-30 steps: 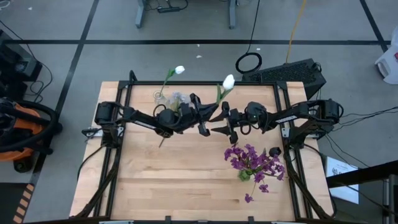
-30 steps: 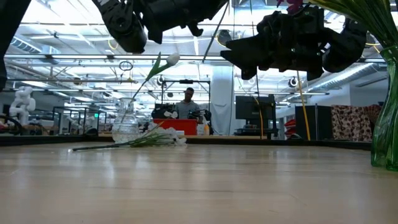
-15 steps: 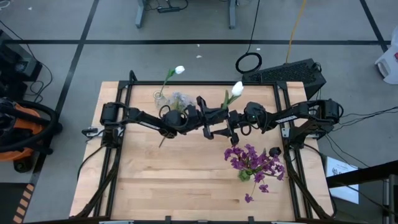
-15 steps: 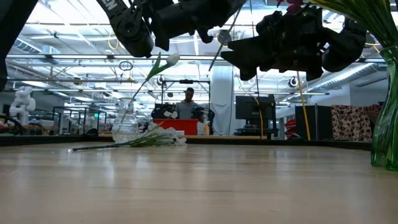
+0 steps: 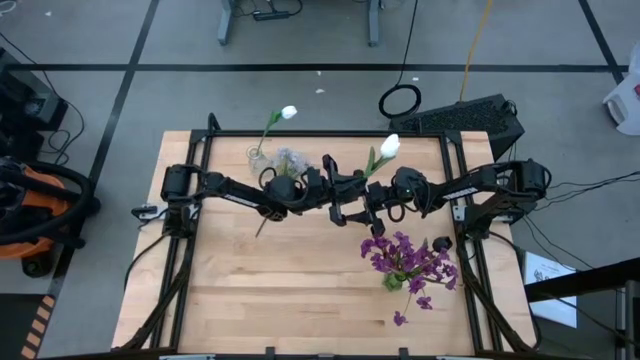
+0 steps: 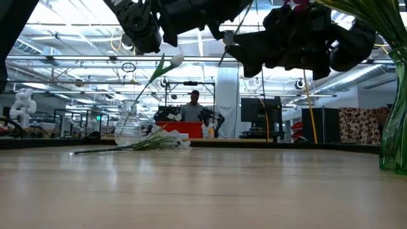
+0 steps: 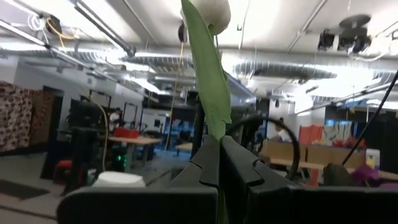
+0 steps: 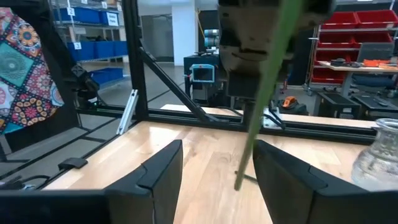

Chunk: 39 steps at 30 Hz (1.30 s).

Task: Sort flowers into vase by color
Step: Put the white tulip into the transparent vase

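Above the middle of the worktop [image 5: 300, 290], the two arms meet nose to nose. The left pincer [image 5: 345, 192] is pressed together on the green stalk of a white tulip [image 5: 390, 146], whose bud rises toward the worktop's far right side; in the left wrist view the stalk and leaf stand up from between the shut fingers [image 7: 208, 163]. The right pincer [image 5: 372, 200] faces it with fingers [image 8: 163, 165] spread, the stalk hanging in the gap between them (touching neither, as far as can be seen). A clear vase [image 5: 259, 157] at the far edge holds another white tulip [image 5: 288, 113], with pale fluffy flowers [image 5: 287, 159] lying beside it. The purple flowers [image 5: 405, 262] stand in a green vase [image 6: 395, 114] near the right edge.
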### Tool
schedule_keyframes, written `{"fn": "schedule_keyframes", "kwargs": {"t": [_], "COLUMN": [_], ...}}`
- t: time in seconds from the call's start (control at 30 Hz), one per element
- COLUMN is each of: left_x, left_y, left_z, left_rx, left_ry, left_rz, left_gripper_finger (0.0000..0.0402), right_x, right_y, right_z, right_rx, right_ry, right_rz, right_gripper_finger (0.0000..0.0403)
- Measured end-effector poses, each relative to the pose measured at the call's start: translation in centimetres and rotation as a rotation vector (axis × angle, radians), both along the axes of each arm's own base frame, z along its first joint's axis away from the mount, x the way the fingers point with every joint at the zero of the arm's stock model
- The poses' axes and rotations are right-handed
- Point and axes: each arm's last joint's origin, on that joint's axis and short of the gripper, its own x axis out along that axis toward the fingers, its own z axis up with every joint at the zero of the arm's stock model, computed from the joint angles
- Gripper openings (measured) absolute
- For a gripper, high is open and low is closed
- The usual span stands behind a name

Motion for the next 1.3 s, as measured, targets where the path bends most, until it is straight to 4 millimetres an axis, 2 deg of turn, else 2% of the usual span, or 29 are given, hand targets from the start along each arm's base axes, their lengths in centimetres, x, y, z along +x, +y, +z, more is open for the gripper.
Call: {"fn": "schedule_keyframes", "kwargs": {"t": [0.3,0.43,0.73,0.83,1.03,1.3], "left_x": [0.2,0.2,0.2,0.2,0.3,0.7], "left_y": [0.0,0.0,0.0,-0.2,-0.2,-0.1], "left_z": [-0.1,-0.1,-0.1,-0.1,-0.3,-1.1], "left_rx": [-0.001,-0.003,0.003,0.008,0.006,0.001], "left_ry": [0.023,0.025,0.031,0.031,0.050,0.138], "left_rz": [0.004,0.004,-0.009,-0.023,-0.023,-0.020], "left_gripper_finger": [0.0001,0.0001,0.0001,0.0004,0.0048,0.0148], "right_x": [0.1,0.1,0.1,0.1,0.1,-0.1], "right_y": [0.2,0.2,0.2,0.2,-0.1,-1.1], "right_z": [0.1,0.1,0.1,0.1,-0.3,-0.9], "right_rx": [-0.015,-0.030,-0.055,-0.057,-0.050,-0.035], "right_ry": [-0.002,-0.007,-0.015,-0.014,0.021,0.093], "right_rz": [-0.001,-0.002,-0.003,-0.005,-0.031,-0.068], "right_gripper_finger": [0.0175,0.0135,0.0014,0.0006,0.0003,0.0001]}}
